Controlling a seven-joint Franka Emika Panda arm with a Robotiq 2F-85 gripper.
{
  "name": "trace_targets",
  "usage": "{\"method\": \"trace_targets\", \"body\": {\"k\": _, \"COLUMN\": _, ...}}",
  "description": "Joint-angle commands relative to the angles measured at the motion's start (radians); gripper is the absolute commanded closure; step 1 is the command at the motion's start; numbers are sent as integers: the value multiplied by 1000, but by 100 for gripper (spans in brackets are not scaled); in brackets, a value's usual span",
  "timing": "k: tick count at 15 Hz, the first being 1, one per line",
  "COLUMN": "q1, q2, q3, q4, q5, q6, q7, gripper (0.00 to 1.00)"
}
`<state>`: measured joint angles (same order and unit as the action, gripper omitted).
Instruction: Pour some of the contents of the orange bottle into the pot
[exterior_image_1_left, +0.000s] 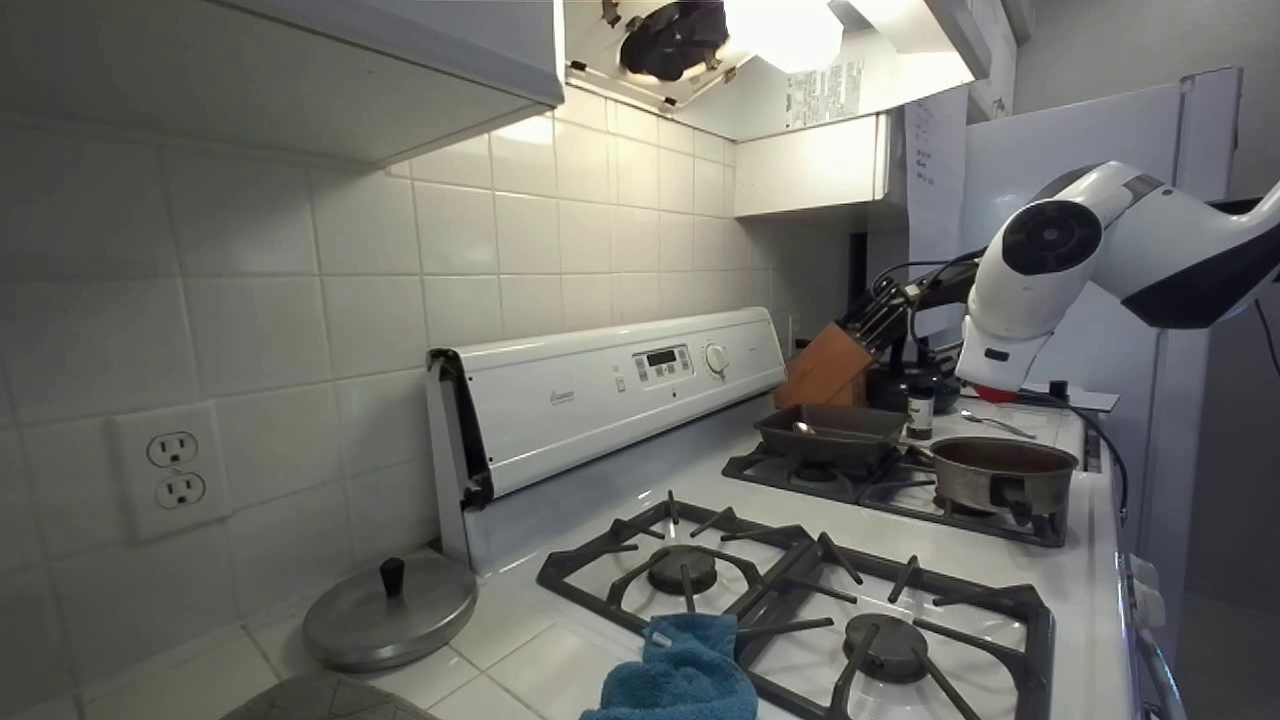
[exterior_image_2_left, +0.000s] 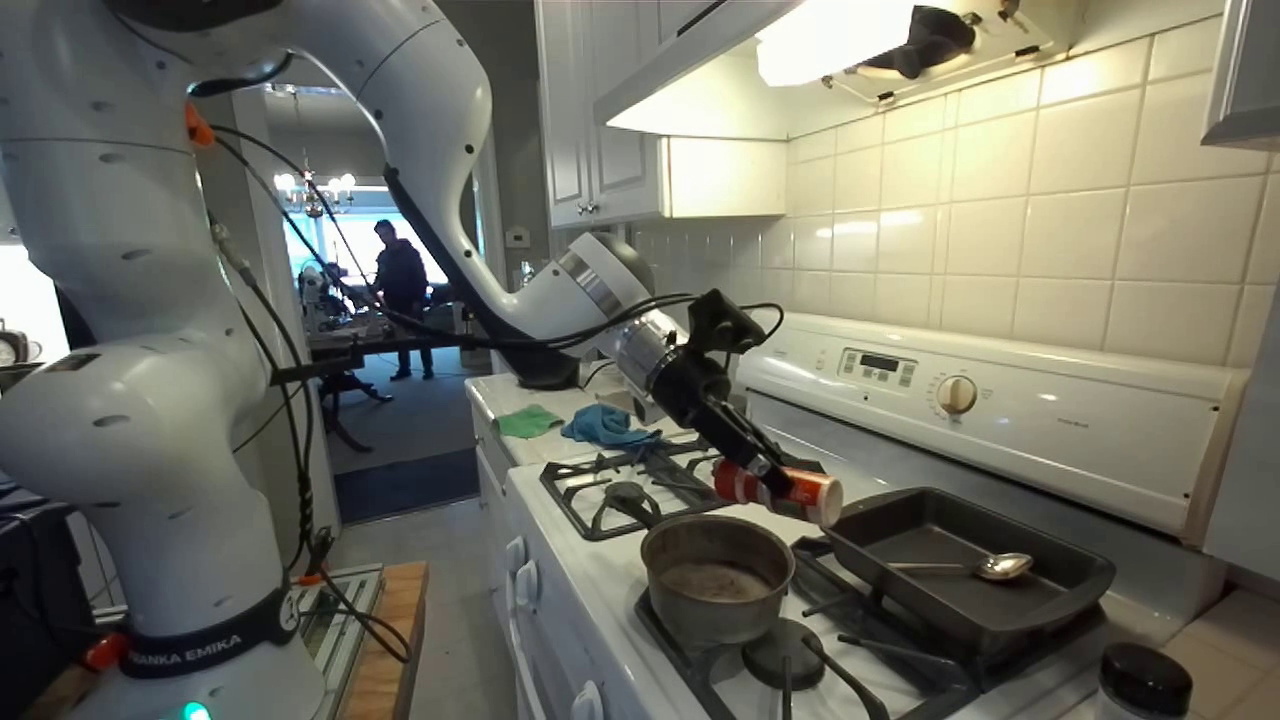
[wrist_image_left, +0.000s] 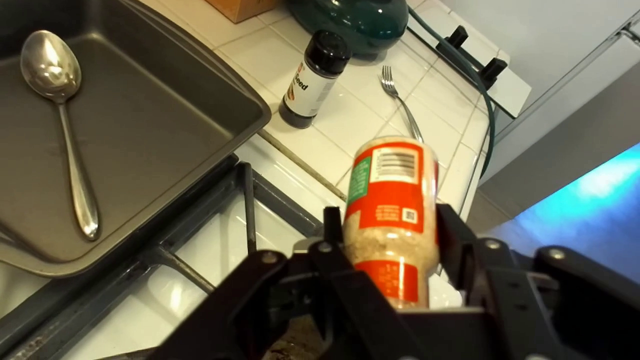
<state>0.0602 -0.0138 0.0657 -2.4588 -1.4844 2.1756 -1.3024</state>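
My gripper (wrist_image_left: 390, 225) is shut on the orange bottle (wrist_image_left: 387, 195), with one finger along each side of it. A clear lower section of the bottle shows tan, powdery contents. In an exterior view the bottle (exterior_image_2_left: 735, 483) lies nearly level, its white end dipping slightly toward the stove's back. The pot (exterior_image_2_left: 700, 612) stands on the burner beneath and nearer that camera, its dull brownish inside visible. From the opposite side only a red sliver of the bottle (exterior_image_1_left: 995, 395) shows under the wrist, above the pot (exterior_image_1_left: 1000, 478). I see nothing falling from the bottle.
Beside the pot sits a dark baking pan (wrist_image_left: 150, 115) with a spoon (wrist_image_left: 70, 145) in it. A black-capped shaker (wrist_image_left: 312, 82), a fork (wrist_image_left: 400, 97) and a dark green kettle (wrist_image_left: 355, 20) are on the counter. A wooden knife block (exterior_image_1_left: 825, 370) leans behind. The range hood hangs overhead.
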Motion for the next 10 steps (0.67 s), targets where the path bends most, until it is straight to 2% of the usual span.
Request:
{"method": "trace_targets", "body": {"k": 1, "q1": 24, "q2": 25, "q3": 22, "q4": 5, "q5": -18, "q6": -52, "q7": -3, "gripper": 77}}
{"method": "trace_targets", "body": {"k": 10, "q1": 73, "q2": 67, "q3": 72, "q4": 4, "q5": -88, "q6": -235, "q7": 111, "gripper": 77}}
